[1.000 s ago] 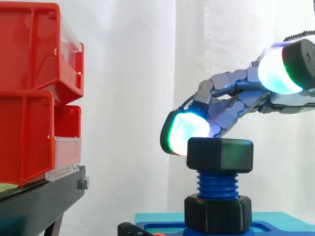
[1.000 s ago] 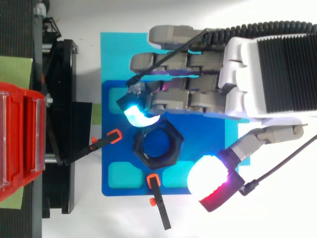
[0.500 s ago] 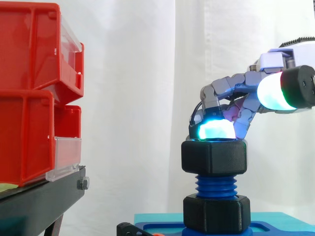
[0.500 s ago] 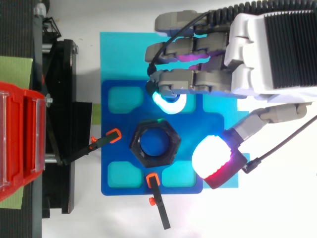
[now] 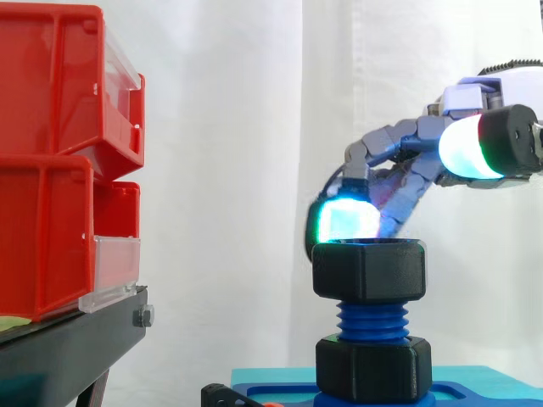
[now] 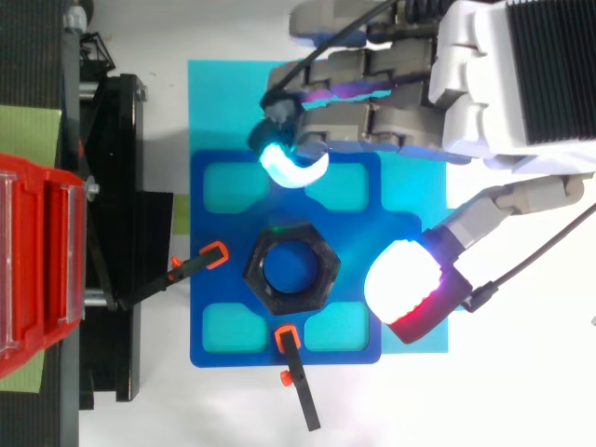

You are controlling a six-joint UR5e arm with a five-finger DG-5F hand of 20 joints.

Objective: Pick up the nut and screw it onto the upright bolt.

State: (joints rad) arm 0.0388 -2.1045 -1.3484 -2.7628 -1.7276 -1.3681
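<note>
Hovering just above and behind the black hexagonal plastic nut [image 5: 368,269], the hand [image 6: 466,102] has its fingers curled and grips nothing. One cyan-glowing fingertip [image 6: 293,166] hangs off the nut's far side, and the white-and-red thumb pad [image 6: 405,289] stands apart on the other, probably bracketing it for a twist. The nut sits level atop the upright blue threaded bolt [image 5: 372,318] with bare threads beneath, so I judge it started but not run down. A black hexagonal collar [image 5: 373,367] seats the bolt in the dark blue plate [image 6: 354,214], which orange-tipped black clamps [image 6: 209,256] appear to pin against turning. Red plastic bins [image 5: 51,170] stand well apart.
</note>
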